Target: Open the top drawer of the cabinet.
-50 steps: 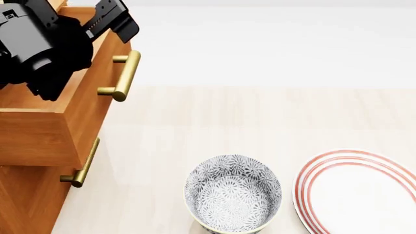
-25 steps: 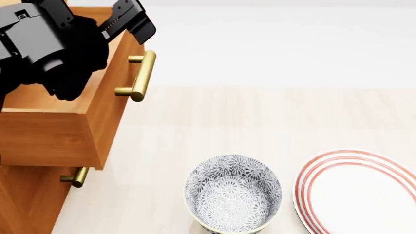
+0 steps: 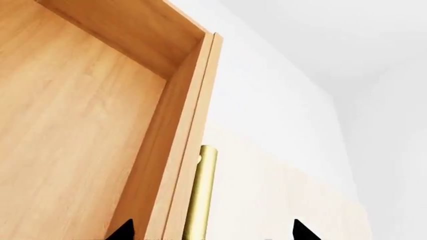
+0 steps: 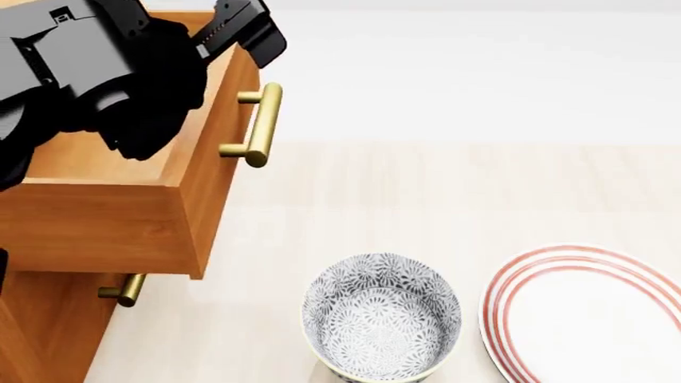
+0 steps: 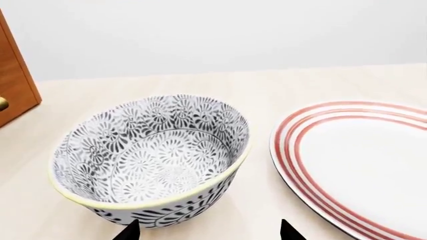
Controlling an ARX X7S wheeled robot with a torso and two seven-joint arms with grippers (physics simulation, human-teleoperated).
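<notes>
You had the top drawer [image 4: 159,191] pulled well out of the cabinet [image 4: 43,335] at the left of the scene, its front overhanging the lower drawer so that only the near end of the lower brass handle [image 4: 126,290] showed under it. Your left gripper [image 4: 229,36] sat at the far end of the drawer front, over its top edge, black arm body covering much of the open wooden box behind it. In the left wrist view the two fingertips [image 3: 123,231] were spread wide, one over the drawer's inner floor, the other out over the counter [image 4: 426,183], with the drawer front and its brass bar handle [image 3: 200,195] between them; the inner one was against the inside of the drawer front, pulling the drawer out. The drawer's handle [image 4: 258,124] was uncovered in the head view, not gripped. Drawer interior was plain light wood. Your right gripper [image 5: 207,232] was out of the head view; in its wrist view only two dark tips showed, spread apart, hovering just near of the patterned bowl [image 5: 152,157]. The bowl [image 4: 381,317] stood upright on the counter right of the cabinet, and the red-ringed white plate [image 4: 585,315] lay just right of it, not touching, cut off by the picture's right edge.
</notes>
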